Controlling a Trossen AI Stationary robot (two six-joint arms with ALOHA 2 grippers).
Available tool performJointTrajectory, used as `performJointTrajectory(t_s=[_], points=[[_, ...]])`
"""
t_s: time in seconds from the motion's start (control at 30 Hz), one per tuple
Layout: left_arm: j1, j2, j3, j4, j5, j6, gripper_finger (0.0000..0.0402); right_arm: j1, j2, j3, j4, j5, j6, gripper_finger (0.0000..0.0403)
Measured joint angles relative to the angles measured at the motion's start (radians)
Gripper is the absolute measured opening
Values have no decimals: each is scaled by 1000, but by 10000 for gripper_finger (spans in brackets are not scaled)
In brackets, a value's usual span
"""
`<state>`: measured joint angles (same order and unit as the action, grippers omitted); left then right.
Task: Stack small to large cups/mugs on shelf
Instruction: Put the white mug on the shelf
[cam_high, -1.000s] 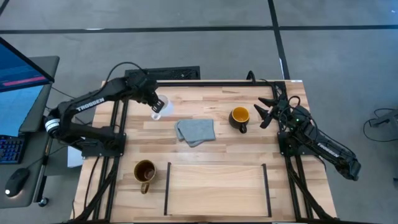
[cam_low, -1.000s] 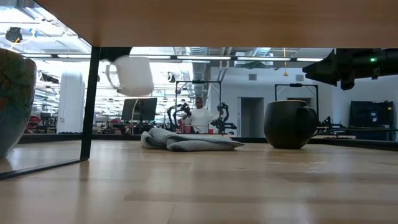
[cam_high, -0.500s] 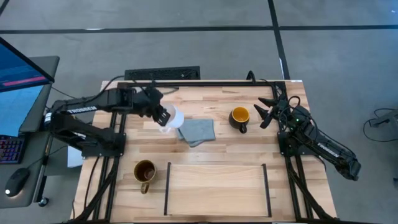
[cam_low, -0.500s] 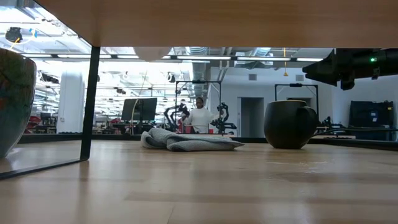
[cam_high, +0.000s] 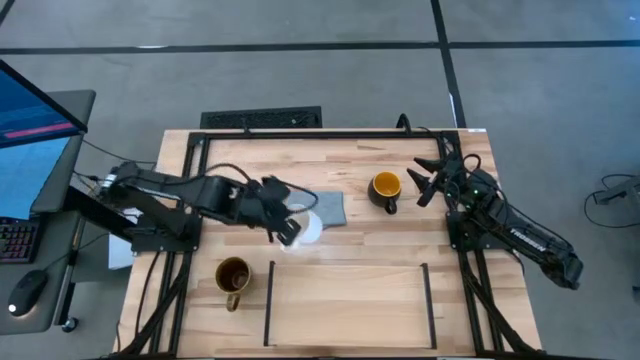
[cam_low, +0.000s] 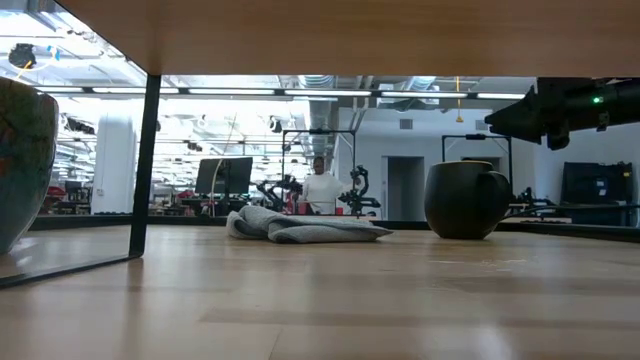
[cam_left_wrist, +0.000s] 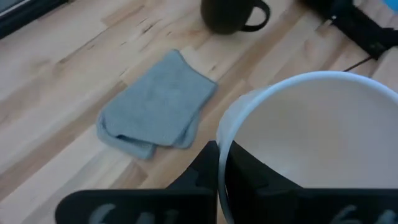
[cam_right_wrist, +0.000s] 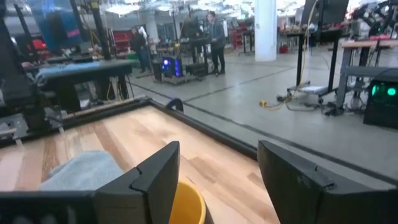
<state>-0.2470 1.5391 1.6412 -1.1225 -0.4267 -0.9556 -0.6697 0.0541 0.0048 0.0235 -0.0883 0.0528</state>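
My left gripper (cam_high: 288, 228) is shut on the small white mug (cam_high: 308, 228) and holds it in the air over the near edge of the grey cloth (cam_high: 328, 206). The dark mug with the yellow inside (cam_high: 385, 188) stands upright on the table right of the cloth. The brownish mug (cam_high: 233, 275) stands at the near left, just outside the shelf's left bar (cam_high: 269, 300). The shelf (cam_high: 350, 300) is bare wood between its two black bars. My right gripper (cam_high: 428, 178) waits open at the right, level, just beyond the dark mug. My left gripper pinches the white mug's rim wall (cam_left_wrist: 219, 155), one finger inside the mug (cam_left_wrist: 249, 180) and one outside (cam_left_wrist: 199, 177). The fingers slant down from the table's left. The mug is lifted clear of the table, its mouth turned up.
The black table frame runs along the far edge (cam_high: 330, 133) and both sides. The low view shows the brownish mug (cam_low: 20, 160) at its left edge, the cloth (cam_low: 300, 225) and the dark mug (cam_low: 465, 200). People stand in the room far behind.
My left gripper has carried the white mug from the table's far left toward the middle and the near edge, rising so that the mug has left the low view. The mug now hangs over the cloth's near edge.
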Motion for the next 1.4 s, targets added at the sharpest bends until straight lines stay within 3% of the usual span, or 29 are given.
performJointTrajectory(t_s=[0.3, 0.5, 0.77, 1.4], points=[[-69, 315, 473, -448, 33, -246, 0, 0, 61, 0, 2, 0, 3, 240], [-94, 425, 631, -443, 89, -314, 0, 0, 85, 0, 5, 0, 38, 240], [-156, 492, 649, -448, 145, -445, 0, 1, 85, 0, 6, 0, 53, 240], [-338, 525, 645, -449, 187, -826, 0, 1, 85, 0, 3, 0, 53, 240]])
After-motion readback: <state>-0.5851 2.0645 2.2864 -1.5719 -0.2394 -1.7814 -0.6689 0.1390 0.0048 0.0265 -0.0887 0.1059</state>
